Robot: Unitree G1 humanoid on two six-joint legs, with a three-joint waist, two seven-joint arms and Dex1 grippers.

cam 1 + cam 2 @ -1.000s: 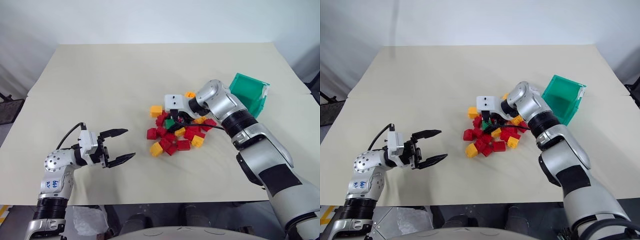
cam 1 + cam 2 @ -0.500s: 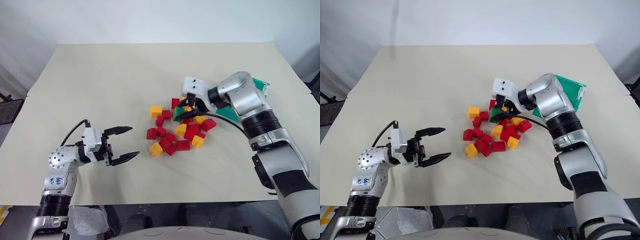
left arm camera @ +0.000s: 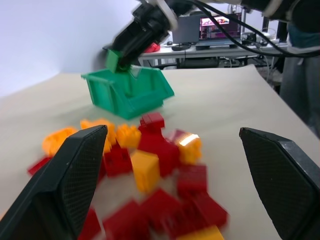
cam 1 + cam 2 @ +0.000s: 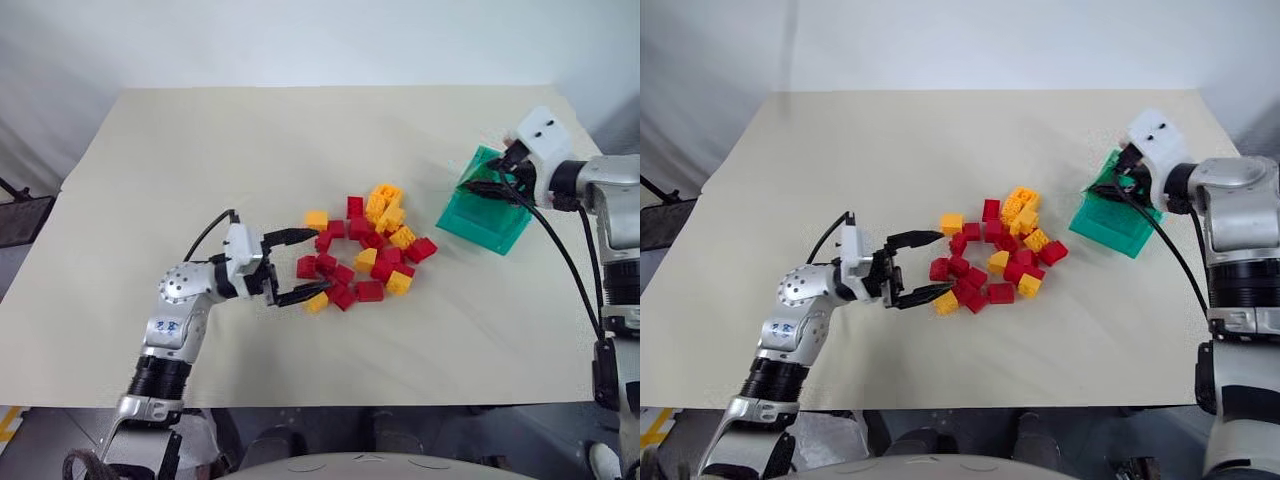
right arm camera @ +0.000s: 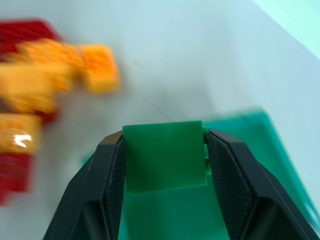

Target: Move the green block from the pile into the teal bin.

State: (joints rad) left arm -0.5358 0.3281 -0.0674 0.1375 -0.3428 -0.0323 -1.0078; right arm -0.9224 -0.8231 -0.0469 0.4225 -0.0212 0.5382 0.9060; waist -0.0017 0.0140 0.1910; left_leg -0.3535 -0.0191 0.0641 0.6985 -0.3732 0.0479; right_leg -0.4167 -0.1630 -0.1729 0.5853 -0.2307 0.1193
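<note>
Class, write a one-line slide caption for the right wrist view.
Black fingers clamp the green block above the teal bin, red and yellow bricks behind.

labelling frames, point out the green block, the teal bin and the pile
green block [image 5: 164, 155]: right wrist view, its flat face between the jaws.
teal bin [image 4: 480, 222]: left eye view, its outer front wall.
pile [image 4: 358, 228]: left eye view, a red brick near its middle.
</note>
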